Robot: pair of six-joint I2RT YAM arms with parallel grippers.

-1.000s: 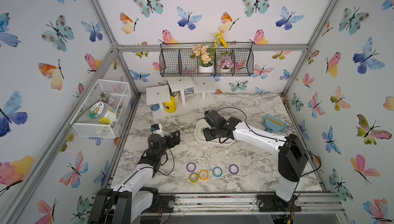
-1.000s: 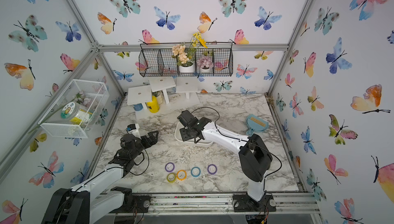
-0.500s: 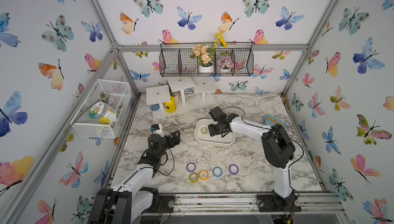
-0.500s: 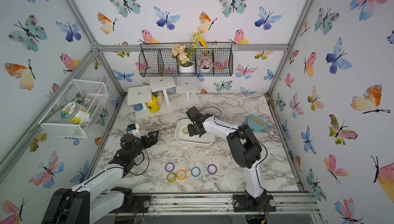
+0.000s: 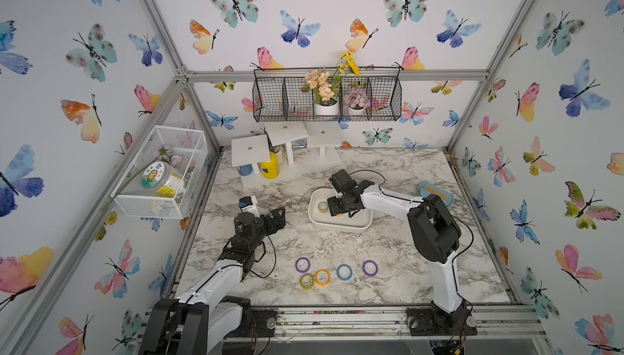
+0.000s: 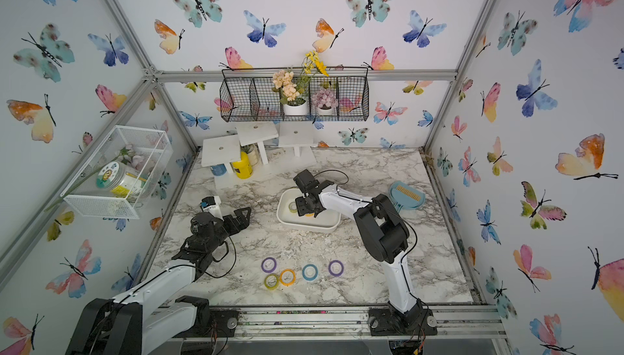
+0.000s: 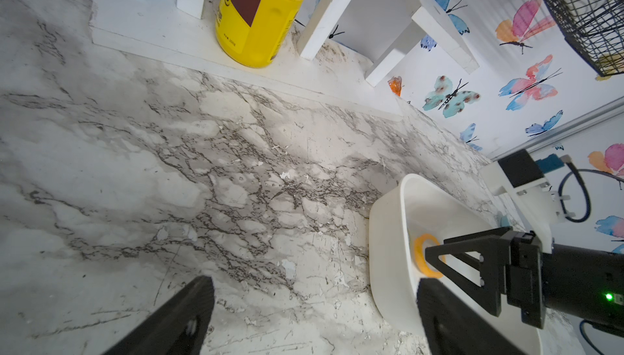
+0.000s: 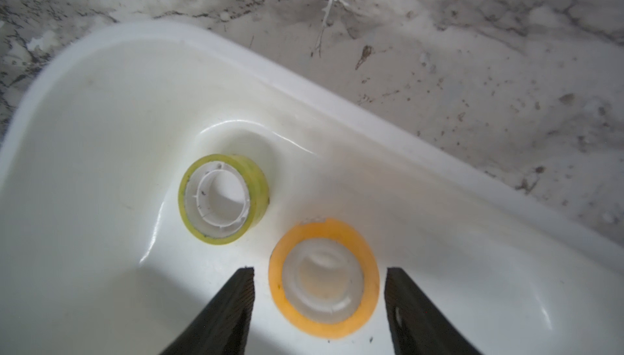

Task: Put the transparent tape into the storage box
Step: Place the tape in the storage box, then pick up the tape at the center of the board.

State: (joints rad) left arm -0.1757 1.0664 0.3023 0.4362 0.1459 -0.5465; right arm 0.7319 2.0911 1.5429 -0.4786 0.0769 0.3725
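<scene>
Here the right tool (image 8: 319, 270) straddles the orange roll (image 8: 324, 230) — spread, gaps both sides — in the storage box (image 8: 101, 117).

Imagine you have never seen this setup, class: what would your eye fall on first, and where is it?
Butterfly wallpaper covers the walls around the marble table. At the table's middle, the right claw hangs open over the white storage box, an orange tape roll between its jaws and a yellow-green roll beside it. Five coloured tape rolls lie near the front edge.
</scene>
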